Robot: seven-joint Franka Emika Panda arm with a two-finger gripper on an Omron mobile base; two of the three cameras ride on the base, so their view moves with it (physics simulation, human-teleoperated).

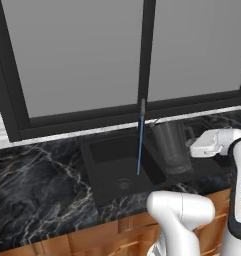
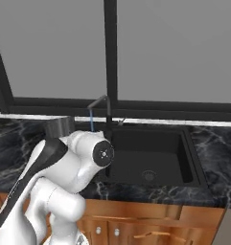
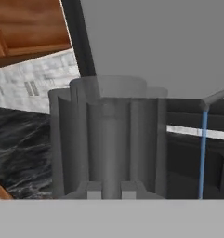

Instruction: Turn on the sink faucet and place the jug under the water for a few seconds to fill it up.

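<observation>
- Behind everything, a large grey window (image 1: 77,55) with a thick black frame spans the wall, and below it a dark marble counter (image 1: 32,180) with pale veins runs across, over wooden cabinet fronts (image 1: 82,240).
- At the far left of the left base view, the counter lies bare beside the sink (image 1: 104,170), a matte-black basin sunk into the marble, with a round drain (image 1: 123,184) on its floor.
- Next along, the faucet (image 1: 142,107) stands as a thin dark post at the back edge of the sink, in line with the window's middle bar.
- From its spout, the water (image 1: 140,145) falls as a thin bright-blue line into the basin, landing just beside the drain.
- Right of the stream, the jug (image 1: 171,146) is upright, smoky grey and see-through, held above the right edge of the sink; it is near the water but apart from it, so the stream passes to its left.
- In the hand view, the jug (image 3: 108,144) is seen close up, with the blue stream (image 3: 203,153) off to one side of it.
- Furthest right, the gripper (image 1: 196,146) reaches in sideways from the white arm (image 1: 227,145), its jaws clamped tight on the jug's handle.
</observation>
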